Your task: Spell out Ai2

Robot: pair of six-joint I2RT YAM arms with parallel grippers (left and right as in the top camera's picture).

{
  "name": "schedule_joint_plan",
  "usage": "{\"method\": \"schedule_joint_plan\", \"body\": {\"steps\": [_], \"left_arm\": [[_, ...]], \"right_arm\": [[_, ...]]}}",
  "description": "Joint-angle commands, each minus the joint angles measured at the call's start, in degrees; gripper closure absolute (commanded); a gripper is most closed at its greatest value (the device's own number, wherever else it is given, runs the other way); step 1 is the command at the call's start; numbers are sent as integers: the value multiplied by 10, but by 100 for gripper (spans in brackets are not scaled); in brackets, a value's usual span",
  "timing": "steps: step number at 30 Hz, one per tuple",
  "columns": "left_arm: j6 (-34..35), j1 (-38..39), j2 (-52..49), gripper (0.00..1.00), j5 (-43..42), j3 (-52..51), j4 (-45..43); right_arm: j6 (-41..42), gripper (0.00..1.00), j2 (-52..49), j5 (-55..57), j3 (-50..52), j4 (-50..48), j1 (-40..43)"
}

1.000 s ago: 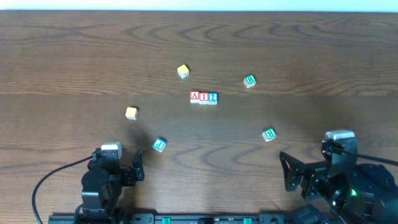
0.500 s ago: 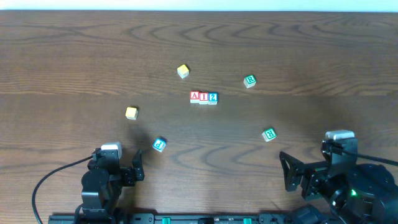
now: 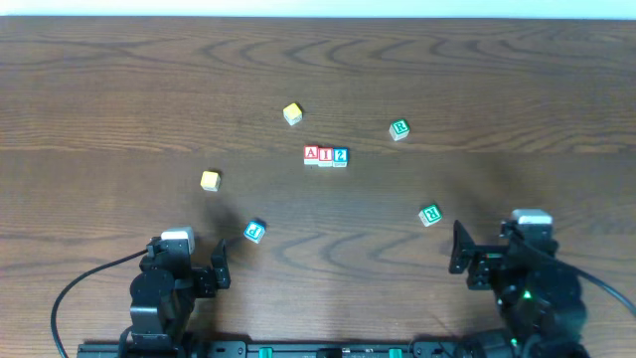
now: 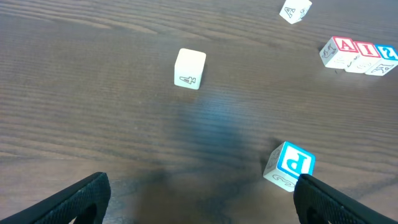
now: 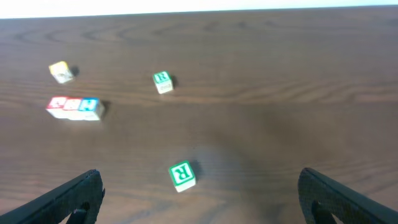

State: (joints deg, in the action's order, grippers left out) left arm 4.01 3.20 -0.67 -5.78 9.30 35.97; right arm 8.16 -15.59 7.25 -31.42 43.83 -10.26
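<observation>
Left gripper sits at the near desk (image 3: 517,80) edge, right gripper (image 5: 199,186) is moving high above the desk; both are spread wide, holding nothing. Blue P block (image 3: 255,231) lies just ahead of the left one, green R block (image 3: 429,214) just ahead of the right; neither is touched. Farther out, a yellow block (image 3: 210,180) sits alone. Mid-desk is the Ai2 row (image 3: 326,156): A block (image 3: 311,154), i block (image 3: 325,156), 2 block (image 3: 340,156), touching side by side. Long axis runs left-right, about parallel to the near edge, with A on the robot's left and faces up, readable from the robot's side. Task looks complete; nothing is left to place. Beyond, second yellow block (image 3: 292,113) and second green block (image 3: 398,129) are spare.
</observation>
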Motion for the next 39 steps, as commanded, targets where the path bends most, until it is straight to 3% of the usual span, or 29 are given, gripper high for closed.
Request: {"method": "schedule_joint_plan", "body": {"steps": [1,13,39], "left_arm": [[-6,-3,4,5,0,-3,0],[-6,-3,4,5,0,-3,0],[-6,-3,4,5,0,-3,0]], "right_arm": [[-14,1,36,-28,57,-5,13],[-14,1,153,-38,200,59,13],[-14,1,153,-38,205,48,12]]}}
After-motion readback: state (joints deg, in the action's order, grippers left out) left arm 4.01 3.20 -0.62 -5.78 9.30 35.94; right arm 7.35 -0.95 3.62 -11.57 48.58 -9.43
